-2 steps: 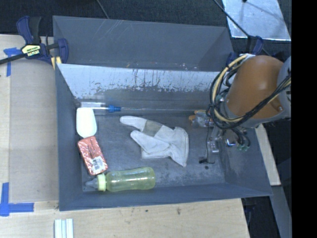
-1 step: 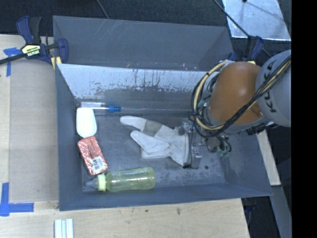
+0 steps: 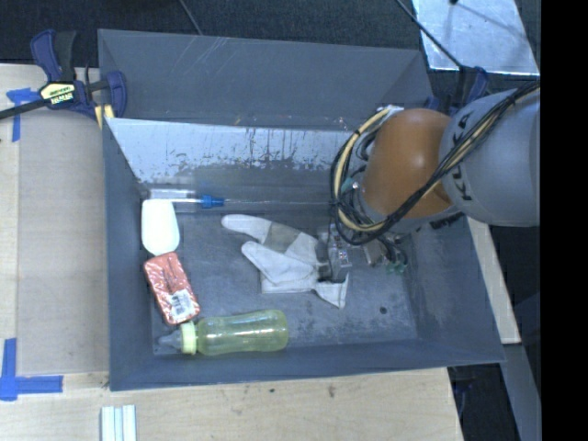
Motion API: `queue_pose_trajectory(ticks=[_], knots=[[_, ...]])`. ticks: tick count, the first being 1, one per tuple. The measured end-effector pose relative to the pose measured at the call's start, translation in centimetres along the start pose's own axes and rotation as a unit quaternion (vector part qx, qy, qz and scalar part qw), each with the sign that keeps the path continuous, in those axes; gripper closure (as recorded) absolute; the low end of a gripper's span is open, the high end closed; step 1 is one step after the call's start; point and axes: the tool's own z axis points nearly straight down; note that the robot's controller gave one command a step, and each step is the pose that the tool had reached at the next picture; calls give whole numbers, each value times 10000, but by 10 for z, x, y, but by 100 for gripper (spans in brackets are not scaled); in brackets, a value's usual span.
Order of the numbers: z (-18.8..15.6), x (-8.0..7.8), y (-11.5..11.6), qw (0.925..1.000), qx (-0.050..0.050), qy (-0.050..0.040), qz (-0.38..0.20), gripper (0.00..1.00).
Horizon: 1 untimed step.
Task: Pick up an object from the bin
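The tool (image 3: pixel 333 263) is low in the grey metal bin (image 3: pixel 276 85), in the right half of its floor, at the right-hand end of a crumpled white cloth (image 3: pixel 276 257) that may be a glove. The tool's tip touches or sits just above that end of the cloth. The orange cover (image 3: pixel 404 159) on the wrist and the loops of cable hide it from above, so I cannot tell whether the tool is spread, pressed together or pinching the cloth. The cloth lies near the middle of the bin floor. Its long axis runs on a slant from the back left to the front right, with a narrow rounded end pointing back and left and a broader, folded end with a small flap at the front right under the tool. It lies flat and apart from the other things. Along the foot of the back wall lies a clear syringe (image 3: pixel 179 197) with a blue end, its length parallel to that wall. Just in front of it, near the left wall, is a white oblong block (image 3: pixel 160 226), and in front of that a reddish foil packet (image 3: pixel 171 289). A yellow-green bottle (image 3: pixel 241 332) lies on its side along the front wall, its cap pointing left and just beside the packet.
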Motion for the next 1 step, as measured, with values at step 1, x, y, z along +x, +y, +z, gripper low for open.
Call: queue_pose_trajectory(ticks=[1], knots=[[0, 0, 0, 10000, 1, 0, -2, 100]])
